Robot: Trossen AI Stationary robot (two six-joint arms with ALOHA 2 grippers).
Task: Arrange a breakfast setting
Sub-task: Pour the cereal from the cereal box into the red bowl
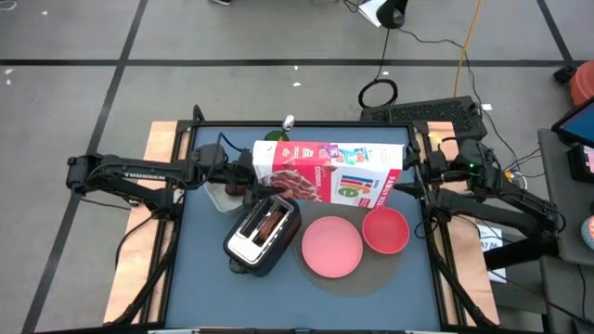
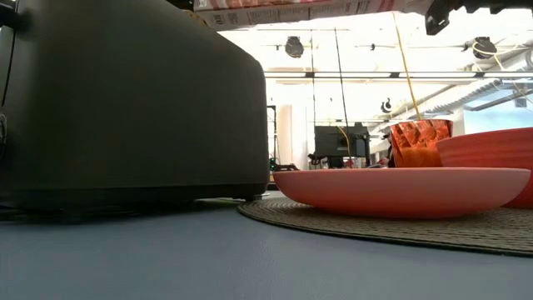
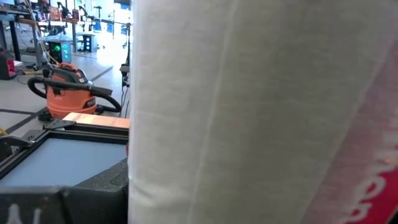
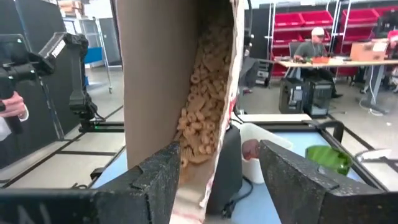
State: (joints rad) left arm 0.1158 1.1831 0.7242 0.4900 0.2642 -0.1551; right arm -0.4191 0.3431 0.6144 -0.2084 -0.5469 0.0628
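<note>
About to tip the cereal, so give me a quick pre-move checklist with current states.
1. Cereal box held by left gripper only: ok.
2. Box top open, cereal visible inside: ok.
3. Red bowl upright on the mat, empty: ok.
4. Box opening over the bowl: not ok, bowl sits nearer the front.
5. Pink plate beside the bowl, bare: ok.
6. Toaster clear of the tipping path: cannot tell.

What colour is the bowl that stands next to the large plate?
The bowl is red, a deeper shade than the pink plate beside it. The high view shows it best.
</note>
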